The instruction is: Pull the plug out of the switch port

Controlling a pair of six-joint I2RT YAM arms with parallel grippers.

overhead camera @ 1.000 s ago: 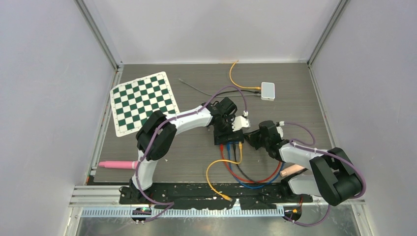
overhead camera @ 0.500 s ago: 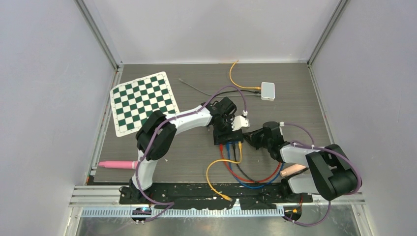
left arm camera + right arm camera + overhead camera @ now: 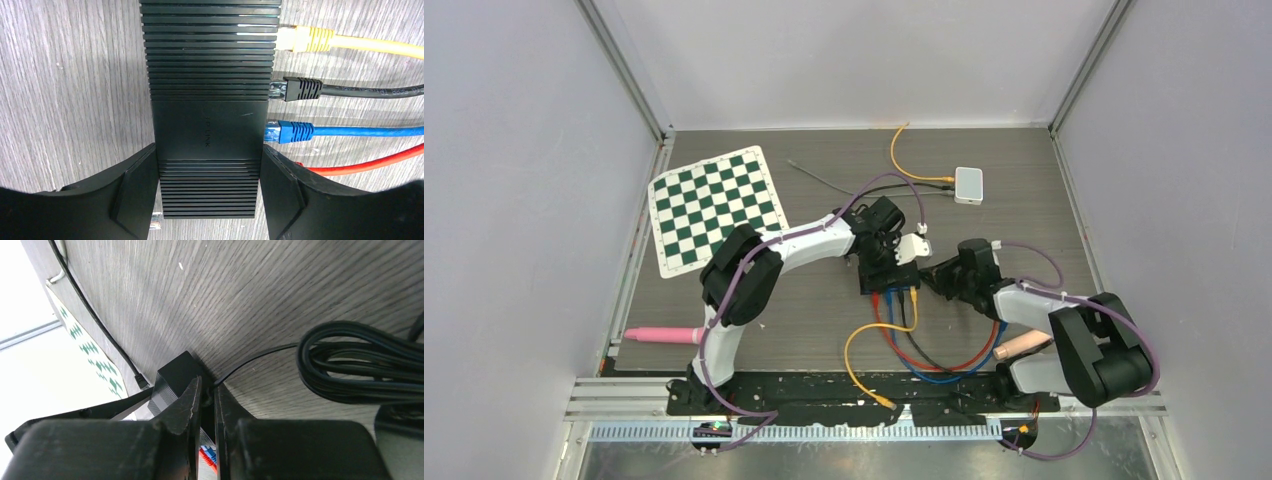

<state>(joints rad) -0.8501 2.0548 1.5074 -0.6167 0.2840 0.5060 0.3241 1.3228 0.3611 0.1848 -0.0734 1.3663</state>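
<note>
The black switch [image 3: 886,276] lies mid-table, and my left gripper [image 3: 885,258] is shut across its body. In the left wrist view both fingers [image 3: 135,195] press the sides of the switch [image 3: 207,100]. Yellow [image 3: 305,39], black [image 3: 300,89] and blue [image 3: 292,131] plugs sit in its ports, with a red cable [image 3: 360,162] below them. My right gripper [image 3: 936,279] is at the switch's right end. Its jaws [image 3: 207,397] are nearly together on a small dark plug with a thin black cord [image 3: 250,360], right beside the switch corner [image 3: 175,375]. Whether that plug sits in its port is hidden.
A coiled black cord [image 3: 360,360] lies right of the right gripper. Network cables loop toward the near edge [image 3: 924,355]. A white box [image 3: 968,185], a checkerboard [image 3: 714,208] and a pink tool [image 3: 659,335] lie around. Metal frame rails edge the table.
The right arm's wrist and forearm have shifted slightly toward the far side while its gripper stays at the switch's right end. The left arm and the switch have not moved.
</note>
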